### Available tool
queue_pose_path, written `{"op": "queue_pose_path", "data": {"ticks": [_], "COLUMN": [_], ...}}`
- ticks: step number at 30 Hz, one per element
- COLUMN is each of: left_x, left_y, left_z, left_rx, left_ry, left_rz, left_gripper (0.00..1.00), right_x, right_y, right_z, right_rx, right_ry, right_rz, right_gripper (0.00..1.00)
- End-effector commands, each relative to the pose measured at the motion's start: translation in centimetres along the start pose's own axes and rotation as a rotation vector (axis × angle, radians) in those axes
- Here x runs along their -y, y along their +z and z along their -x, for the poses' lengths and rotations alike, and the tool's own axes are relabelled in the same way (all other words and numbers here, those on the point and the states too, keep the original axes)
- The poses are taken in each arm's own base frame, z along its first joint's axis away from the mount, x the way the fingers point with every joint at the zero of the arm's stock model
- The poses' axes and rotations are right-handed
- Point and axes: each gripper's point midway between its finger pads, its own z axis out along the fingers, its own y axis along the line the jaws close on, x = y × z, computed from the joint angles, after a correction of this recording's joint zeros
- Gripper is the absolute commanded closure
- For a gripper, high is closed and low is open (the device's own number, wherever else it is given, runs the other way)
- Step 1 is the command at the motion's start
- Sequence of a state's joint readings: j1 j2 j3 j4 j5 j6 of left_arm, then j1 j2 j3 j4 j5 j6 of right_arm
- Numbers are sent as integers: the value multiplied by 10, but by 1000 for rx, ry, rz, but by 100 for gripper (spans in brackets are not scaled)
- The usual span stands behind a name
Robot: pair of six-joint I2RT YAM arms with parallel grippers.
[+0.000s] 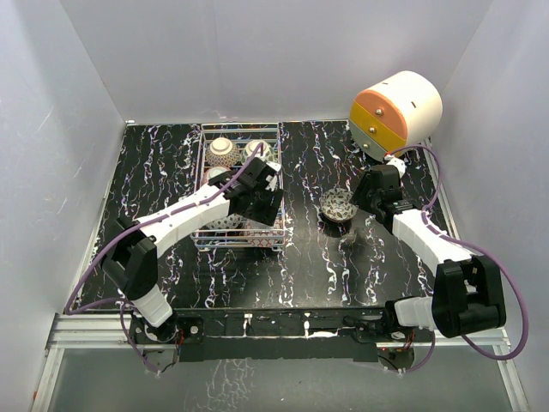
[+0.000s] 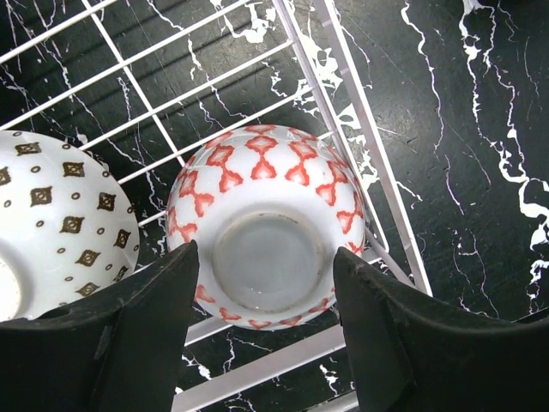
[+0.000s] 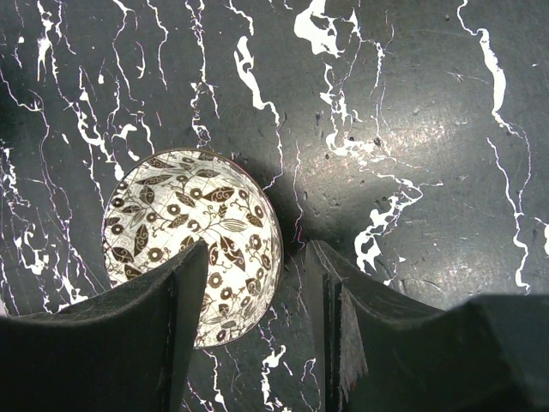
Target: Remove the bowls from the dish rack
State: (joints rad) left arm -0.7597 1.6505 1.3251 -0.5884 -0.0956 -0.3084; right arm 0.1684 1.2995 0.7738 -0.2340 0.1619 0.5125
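The dish rack stands at the back left of the table and holds several upturned bowls. My left gripper hangs over its near right corner. In the left wrist view it is open, fingers either side of an upturned red-patterned bowl with a white foot ring. A brown-diamond bowl lies beside it. A leaf-patterned bowl stands upright on the table right of the rack. My right gripper is open astride its right rim, one finger over the inside, one outside.
A white-and-orange cylindrical drawer unit stands at the back right corner. The rack's wire side runs just right of the red bowl. White walls close in the table on three sides.
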Motion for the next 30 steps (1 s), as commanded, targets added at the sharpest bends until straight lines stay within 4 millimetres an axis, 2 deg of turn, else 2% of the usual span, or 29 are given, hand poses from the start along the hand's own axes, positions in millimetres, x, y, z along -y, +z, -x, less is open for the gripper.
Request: {"op": "queue_pose_path", "data": {"ticks": [1, 6, 12, 16, 26, 30], "left_x": [0, 0, 0, 1, 8, 3], "left_y": [5, 10, 9, 4, -20, -26], "left_z": [-10, -15, -15, -12, 15, 31], "left_rx": [-40, -64, -66, -57, 11, 40], "left_ry": [-5, -2, -3, -4, 2, 30], "left_rz": [8, 13, 8, 3, -25, 13], "left_gripper": [38, 38, 56, 64, 73, 75], "right_x": [-7, -6, -6, -5, -9, -10], "right_y": [-7, -8, -7, -5, -7, -7], "right_z": [23, 23, 22, 20, 19, 19], "right_rx": [79, 82, 79, 73, 70, 67], "right_ry": [0, -2, -5, -5, -5, -5], "right_rz": [19, 16, 16, 15, 38, 41], "right_gripper": [48, 48, 48, 48, 48, 48]}}
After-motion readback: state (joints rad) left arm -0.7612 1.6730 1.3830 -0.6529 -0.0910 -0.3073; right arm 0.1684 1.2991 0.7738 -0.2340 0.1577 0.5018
